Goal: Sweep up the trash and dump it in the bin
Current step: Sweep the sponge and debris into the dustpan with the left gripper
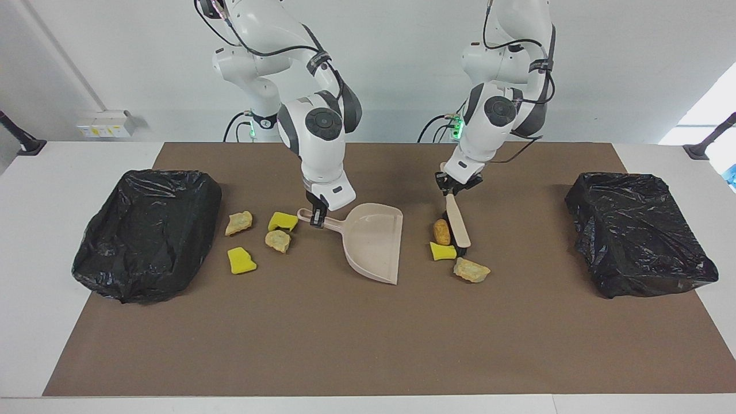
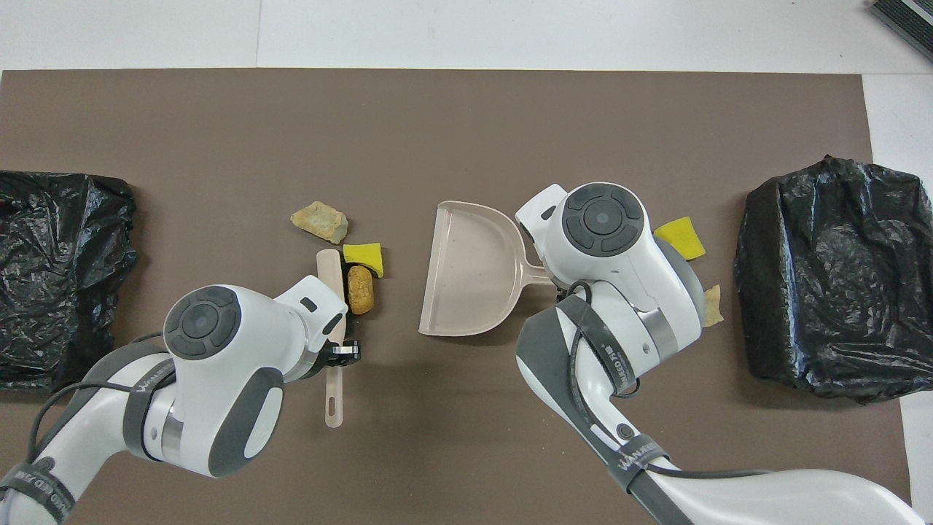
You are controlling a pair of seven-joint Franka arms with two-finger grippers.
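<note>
Bins: two black-bagged bins (image 1: 148,233) (image 1: 639,233), one at each end of the mat, both well apart from the dustpan; contents cannot be told.
Dustpan (image 1: 372,241): empty, mid-mat, mouth toward the brush; right gripper (image 1: 315,217) clamped on its handle.
Brush (image 1: 457,221): left gripper (image 1: 451,190) closed on its handle; best kept low and pushed straight toward the dustpan's lip.
Trash: two scraps (image 1: 441,231) (image 1: 443,251) (image 1: 471,270) between brush and dustpan, a third beyond the brush's tip; four (image 1: 239,222) (image 1: 283,221) (image 1: 278,240) (image 1: 241,260) past the dustpan's handle.
</note>
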